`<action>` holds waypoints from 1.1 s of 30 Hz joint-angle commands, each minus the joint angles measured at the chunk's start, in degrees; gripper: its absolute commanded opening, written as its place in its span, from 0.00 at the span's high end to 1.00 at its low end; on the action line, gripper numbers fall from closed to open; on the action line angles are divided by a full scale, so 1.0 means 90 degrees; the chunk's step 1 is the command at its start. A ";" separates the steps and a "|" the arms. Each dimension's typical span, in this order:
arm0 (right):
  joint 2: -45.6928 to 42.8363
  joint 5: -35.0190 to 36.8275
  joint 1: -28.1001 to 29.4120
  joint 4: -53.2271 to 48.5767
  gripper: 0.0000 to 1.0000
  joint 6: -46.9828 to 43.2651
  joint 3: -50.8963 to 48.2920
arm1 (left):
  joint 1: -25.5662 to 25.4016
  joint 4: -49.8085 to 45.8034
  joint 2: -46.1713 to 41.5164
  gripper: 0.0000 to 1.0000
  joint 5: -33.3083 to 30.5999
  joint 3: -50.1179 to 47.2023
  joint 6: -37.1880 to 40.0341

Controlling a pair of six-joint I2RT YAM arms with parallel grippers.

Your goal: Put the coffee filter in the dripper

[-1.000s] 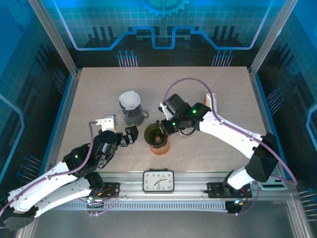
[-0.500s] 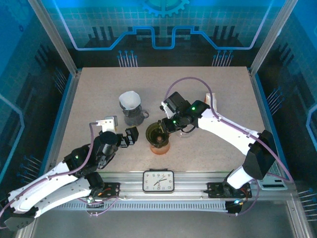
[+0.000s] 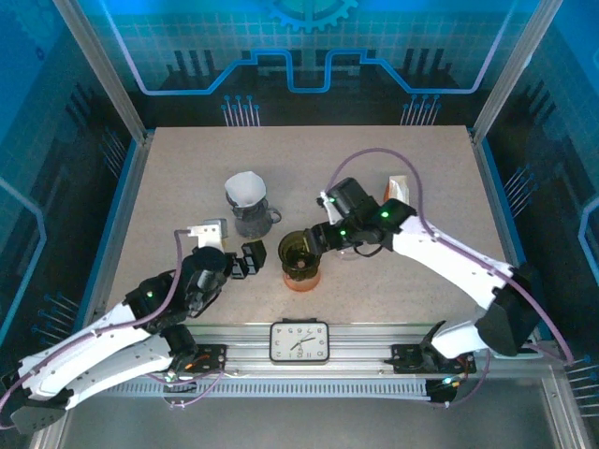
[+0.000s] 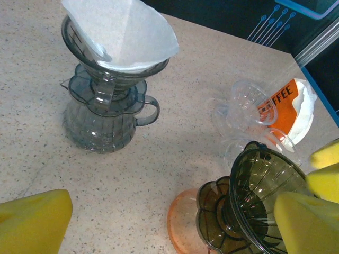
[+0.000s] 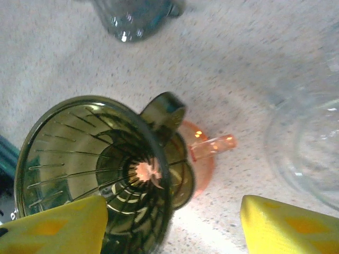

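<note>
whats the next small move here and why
Probably move the right hand sideways to the right, clear of the dark olive ribbed plastic dripper, ready to head for the orange coffee filter packet. The hand's fingers stand apart over the dripper, gripping nothing. The dripper sits empty on its orange base, and white paper shows at the packet's mouth.

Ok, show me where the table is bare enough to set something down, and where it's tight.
Bare: the far strip of the table behind the grey dripper and the filter pack; the left side between that dripper and the table edge. Crowded: the middle, where the green dripper sits between the left tool and the right tool.
</note>
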 commanded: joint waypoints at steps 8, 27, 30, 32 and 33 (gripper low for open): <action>-0.0928 0.1411 -0.1681 0.0407 0.33 -0.0260 -0.0677 | 0.0097 0.0489 0.1113 0.01 0.0757 0.0299 0.0134; 0.1208 0.1269 -0.3399 0.1729 0.56 0.0052 -0.0337 | 0.0416 0.0231 0.1214 0.01 0.1201 0.0404 0.0073; 0.1453 0.1396 -0.3400 0.1764 0.60 0.0093 -0.0221 | 0.0440 0.0218 0.1183 0.01 0.1202 0.0378 0.0063; 0.1582 0.1511 -0.3409 0.1721 0.62 0.0098 -0.0131 | 0.0467 0.0205 0.1171 0.01 0.1194 0.0375 0.0061; 0.1628 0.1555 -0.3403 0.1725 0.63 0.0094 -0.0110 | 0.0478 0.0191 0.1155 0.01 0.1201 0.0379 0.0062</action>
